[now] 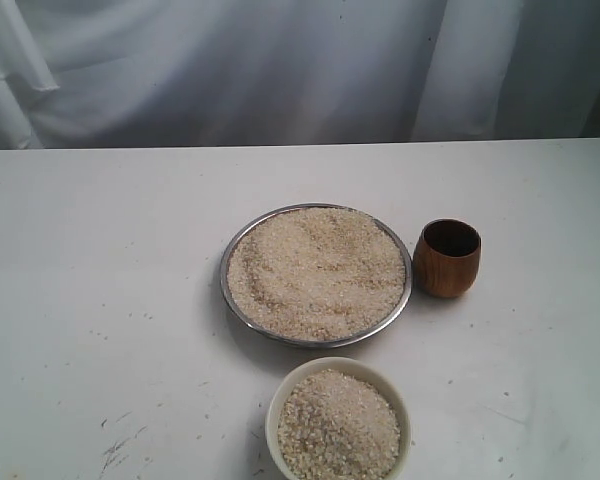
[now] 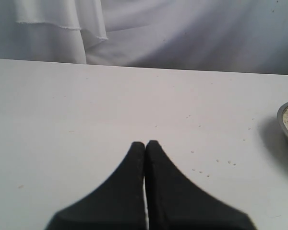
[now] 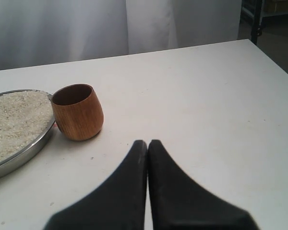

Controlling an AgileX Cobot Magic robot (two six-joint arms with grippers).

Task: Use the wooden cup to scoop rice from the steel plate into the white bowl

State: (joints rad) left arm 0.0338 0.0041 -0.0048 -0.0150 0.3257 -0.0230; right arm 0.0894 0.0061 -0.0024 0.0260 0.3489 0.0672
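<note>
The wooden cup (image 1: 447,258) stands upright and empty on the table (image 1: 100,250), just beside the right edge of the steel plate (image 3: 25,154); whether it touches the rim I cannot tell. Expect it to be light and stiff, so it will not give under the jaws. Its polished, barrel-shaped wall looks slippery, though, and a squeeze above or below the belly could make it slide out or tip. You can take it across the widest part. Better for scooping is probably to pinch the wall at the lip, one finger inside and one outside, on the side away from the plate, so the mouth stays free to dig. Being so light, it will likely skid if you nudge it first, so come in square. The rice (image 1: 316,272) fills the plate in a loose, shallow bed that will pour and scatter easily; keep the cup level once it is loaded. The white bowl (image 1: 272,420) sits near the plate at the front of the exterior view and already holds a heap of grains, so there is little room to spare. Your right gripper (image 3: 147,142) hangs near the cup, closed with nothing in it, and must open before it can grasp. The left gripper (image 2: 145,143) is likewise closed and empty, out past the plate's other side.
</note>
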